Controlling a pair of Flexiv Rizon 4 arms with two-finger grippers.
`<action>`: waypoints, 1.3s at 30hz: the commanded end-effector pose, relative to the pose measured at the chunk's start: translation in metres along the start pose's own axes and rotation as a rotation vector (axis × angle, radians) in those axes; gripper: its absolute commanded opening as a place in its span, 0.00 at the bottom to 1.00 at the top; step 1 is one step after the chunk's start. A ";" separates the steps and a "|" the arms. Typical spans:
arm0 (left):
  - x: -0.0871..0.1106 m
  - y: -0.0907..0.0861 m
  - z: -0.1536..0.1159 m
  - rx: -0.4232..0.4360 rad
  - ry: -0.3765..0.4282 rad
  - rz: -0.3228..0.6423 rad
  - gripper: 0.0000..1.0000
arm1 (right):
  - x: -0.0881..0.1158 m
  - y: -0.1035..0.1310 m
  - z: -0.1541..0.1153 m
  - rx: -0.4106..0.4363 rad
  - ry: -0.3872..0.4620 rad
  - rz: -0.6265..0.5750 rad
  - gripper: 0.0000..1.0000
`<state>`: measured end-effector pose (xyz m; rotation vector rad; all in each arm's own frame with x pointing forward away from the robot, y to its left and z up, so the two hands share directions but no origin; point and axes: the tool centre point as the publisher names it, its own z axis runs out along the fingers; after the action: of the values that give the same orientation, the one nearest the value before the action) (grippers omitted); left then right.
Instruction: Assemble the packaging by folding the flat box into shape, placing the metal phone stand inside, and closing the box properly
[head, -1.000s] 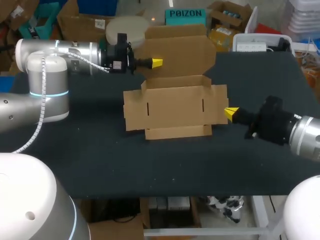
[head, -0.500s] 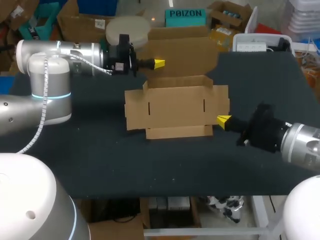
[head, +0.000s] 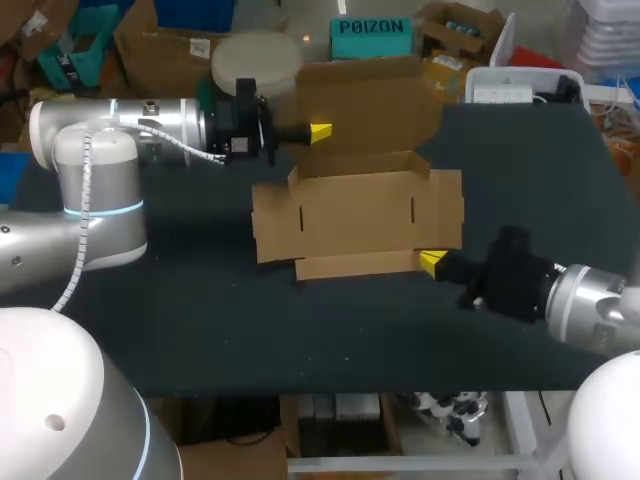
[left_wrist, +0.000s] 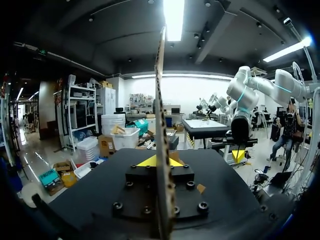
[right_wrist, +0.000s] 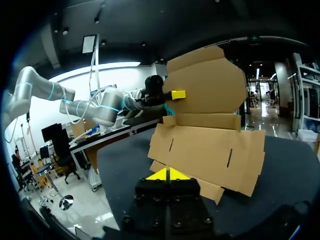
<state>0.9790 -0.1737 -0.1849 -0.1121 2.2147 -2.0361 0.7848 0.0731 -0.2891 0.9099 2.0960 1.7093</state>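
Cardboard box (head: 355, 215): brown, corrugated, not yet folded up. Held over mid-table (head: 250, 330), toward the table's far edge. Base panel held up off the table, with two short slots cut in it. Lid panel (head: 370, 105) raised upright on the far side. Narrow front flap (head: 350, 266) flat on the near side.

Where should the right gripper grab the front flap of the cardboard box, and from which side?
Probably the right end of the front flap, coming in low from the right, where the right gripper sits. The flap is a thin strip hanging above the table, and that end is free.
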 end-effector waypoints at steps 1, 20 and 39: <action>-0.003 -0.005 0.001 -0.004 0.007 0.011 0.00 | 0.001 -0.005 0.008 -0.005 -0.002 -0.001 0.00; 0.013 -0.041 -0.015 -0.021 0.031 0.029 0.00 | 0.003 -0.010 -0.005 0.002 -0.020 0.004 0.00; 0.039 -0.052 -0.030 -0.032 0.119 -0.104 0.00 | 0.017 -0.011 -0.007 0.008 -0.029 -0.006 0.00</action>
<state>0.9303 -0.1587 -0.1328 -0.1277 2.3353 -2.1044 0.7672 0.0768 -0.2956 0.9219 2.0916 1.6819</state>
